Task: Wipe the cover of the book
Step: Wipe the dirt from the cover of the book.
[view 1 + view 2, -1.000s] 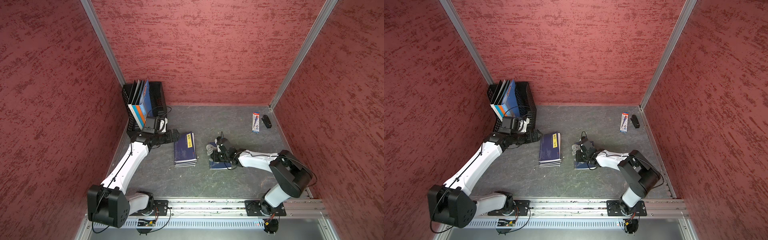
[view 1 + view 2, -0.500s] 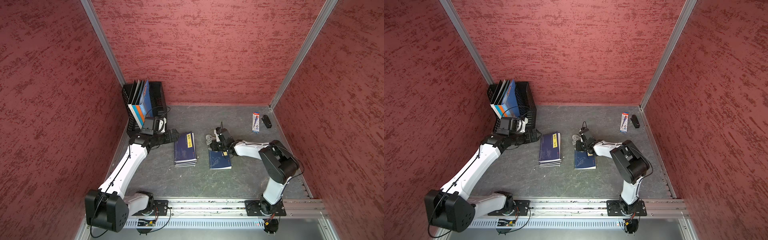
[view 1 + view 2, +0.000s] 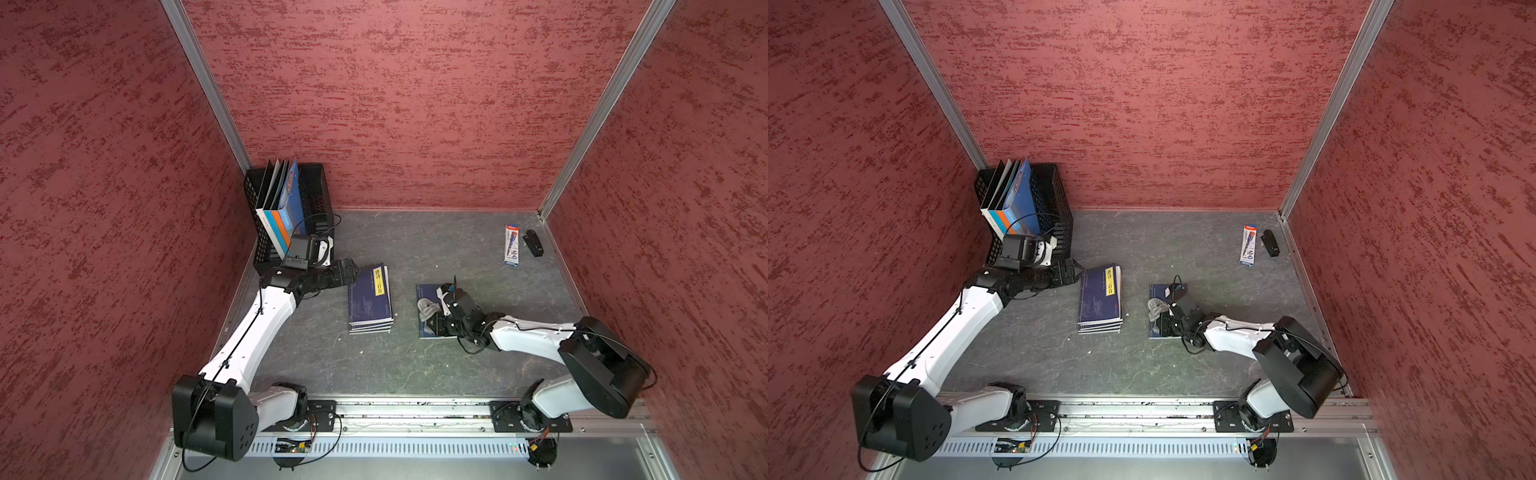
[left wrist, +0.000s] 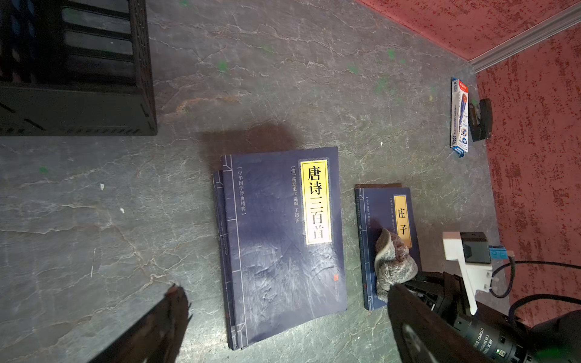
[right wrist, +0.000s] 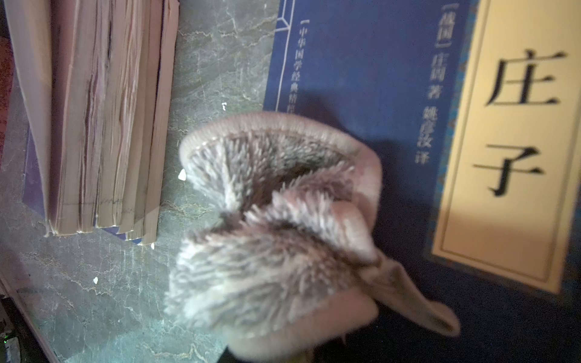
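Mid-wipe, by the look. Right gripper (image 3: pixel 437 308) pinched narrow on grey cloth (image 3: pixel 427 308), which bunches just ahead of its tips on the blue book (image 3: pixel 427 291) lying flat beneath. Left gripper (image 3: pixel 348 272) wide, empty, beside book stack (image 3: pixel 370 299). Next, likely: sweep cloth across the bare cover, light pressure

- A robot test booth, lab-like: red textured wall panels (image 3: pixel 395 104) framed by aluminium corner posts (image 3: pixel 208 83).
- Left arm (image 3: pixel 257 328) and right arm (image 3: pixel 528 336) are bolted to a metal rail (image 3: pixel 415 409) edging a grey stone-patterned tabletop (image 3: pixel 415 365).
- Staged props: a black crate (image 3: pixel 318 187) of books.
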Tool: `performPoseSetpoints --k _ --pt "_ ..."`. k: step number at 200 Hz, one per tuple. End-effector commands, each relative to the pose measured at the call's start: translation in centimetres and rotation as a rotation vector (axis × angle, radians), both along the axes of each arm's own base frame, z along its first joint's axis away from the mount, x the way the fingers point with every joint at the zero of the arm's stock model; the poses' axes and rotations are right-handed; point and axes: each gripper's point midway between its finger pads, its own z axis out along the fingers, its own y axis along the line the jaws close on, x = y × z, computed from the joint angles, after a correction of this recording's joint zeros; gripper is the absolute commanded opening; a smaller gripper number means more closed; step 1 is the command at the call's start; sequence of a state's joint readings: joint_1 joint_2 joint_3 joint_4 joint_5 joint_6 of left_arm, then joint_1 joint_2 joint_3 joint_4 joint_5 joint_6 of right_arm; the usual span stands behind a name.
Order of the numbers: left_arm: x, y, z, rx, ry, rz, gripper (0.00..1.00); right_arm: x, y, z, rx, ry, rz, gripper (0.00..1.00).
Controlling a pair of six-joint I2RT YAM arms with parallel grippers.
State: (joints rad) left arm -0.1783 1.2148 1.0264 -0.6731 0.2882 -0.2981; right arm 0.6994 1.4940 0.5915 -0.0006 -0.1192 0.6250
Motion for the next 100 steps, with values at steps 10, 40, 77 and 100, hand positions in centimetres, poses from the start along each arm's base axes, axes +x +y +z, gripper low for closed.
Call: performPoseSetpoints --k 10,40,77,100 --pt "0.2 0.1 -0.6 0.005 0.003 -0.004 1.0 1.0 -3.0 -4.5 -0.196 0.132 -0.038 0.2" --pt "-0.2 0.0 -0.3 -0.012 -0.006 -0.004 1.0 6.6 -2.5 -4.7 -0.196 0.094 -0.039 0.2" --pt "-0.5 -0.1 -0.2 -0.02 -0.009 -0.001 1.0 9.0 -0.8 -4.3 -0.168 0.081 0.009 0.19" --pt "-0.4 -0.1 -0.1 -0.018 -0.017 -0.002 1.0 7.3 -1.0 -4.0 -0.154 0.089 0.021 0.19"
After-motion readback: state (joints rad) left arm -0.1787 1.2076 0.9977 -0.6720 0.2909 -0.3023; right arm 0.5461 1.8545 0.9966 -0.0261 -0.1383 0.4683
